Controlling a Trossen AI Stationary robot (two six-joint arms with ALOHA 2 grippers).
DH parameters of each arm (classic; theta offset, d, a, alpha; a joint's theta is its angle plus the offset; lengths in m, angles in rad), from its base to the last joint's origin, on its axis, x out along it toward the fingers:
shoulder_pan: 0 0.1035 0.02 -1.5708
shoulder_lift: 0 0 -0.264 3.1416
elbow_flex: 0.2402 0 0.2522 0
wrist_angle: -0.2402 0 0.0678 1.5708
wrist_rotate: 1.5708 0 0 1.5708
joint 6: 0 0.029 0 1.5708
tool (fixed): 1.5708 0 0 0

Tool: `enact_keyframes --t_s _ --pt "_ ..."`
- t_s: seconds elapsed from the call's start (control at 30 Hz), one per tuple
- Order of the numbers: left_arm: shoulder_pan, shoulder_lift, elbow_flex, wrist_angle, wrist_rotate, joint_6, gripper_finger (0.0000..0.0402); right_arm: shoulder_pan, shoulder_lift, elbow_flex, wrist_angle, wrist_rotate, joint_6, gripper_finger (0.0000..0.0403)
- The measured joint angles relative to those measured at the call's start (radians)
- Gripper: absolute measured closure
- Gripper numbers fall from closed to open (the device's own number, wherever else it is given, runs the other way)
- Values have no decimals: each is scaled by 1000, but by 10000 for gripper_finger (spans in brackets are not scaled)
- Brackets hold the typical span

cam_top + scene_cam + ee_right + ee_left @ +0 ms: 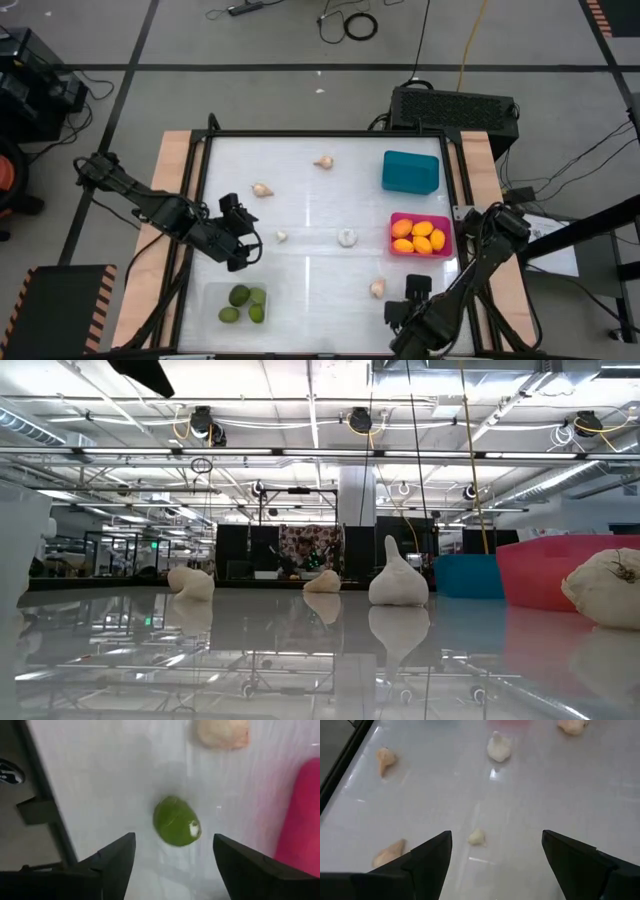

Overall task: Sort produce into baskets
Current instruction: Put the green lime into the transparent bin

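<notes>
A lime (177, 821) lies loose on the desk (310, 215) just ahead of the right gripper (172, 855), on the line of the gap between its jaws, which stand wide apart and grip nothing. From above that arm hides the fruit; only its wrist camera shows it, with a garlic bulb (222, 732) farther out beyond the jaws and the magenta basket (304, 815) off to one side of them.

As for the sorting, I'd call it past halfway. The oranges (420, 236) all sit in the magenta basket (446, 251), and a cluster of limes (244, 303) rests in the clear bin (212, 290). The teal basket (410, 171) looks as if it holds nothing yet, though I can't see right into it. The garlic appears wholly unsorted: five pieces scattered over the desk, one near the teal basket (324, 162), one toward the left arm's side (262, 189), a small one (281, 236), a white bulb in the middle (347, 237), and one close to the right arm (377, 288).

The left gripper (495, 860) hovers with jaws spread wide and empty, the small garlic piece (476, 837) lying just ahead of the gap between them, the white bulb (498, 747) well beyond.

So what's left, by my reckoning: that stray lime needs to join its fellows, and every garlic piece still wants a home, presumably the teal basket.
</notes>
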Motion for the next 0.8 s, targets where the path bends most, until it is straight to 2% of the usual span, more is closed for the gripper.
enact_keyframes --t_s 0.23,0.4,0.6,0.8 --pt "0 0 0 28 2 8 89 -35 0 -149 144 -63 -12 142" --pt "0 0 0 27 3 8 89 -57 0 -228 169 -88 -18 142" --pt "0 0 0 27 2 9 89 -69 0 -307 273 -140 -28 142" --pt "0 0 0 33 3 7 89 -74 -2 -348 292 -181 -14 143"
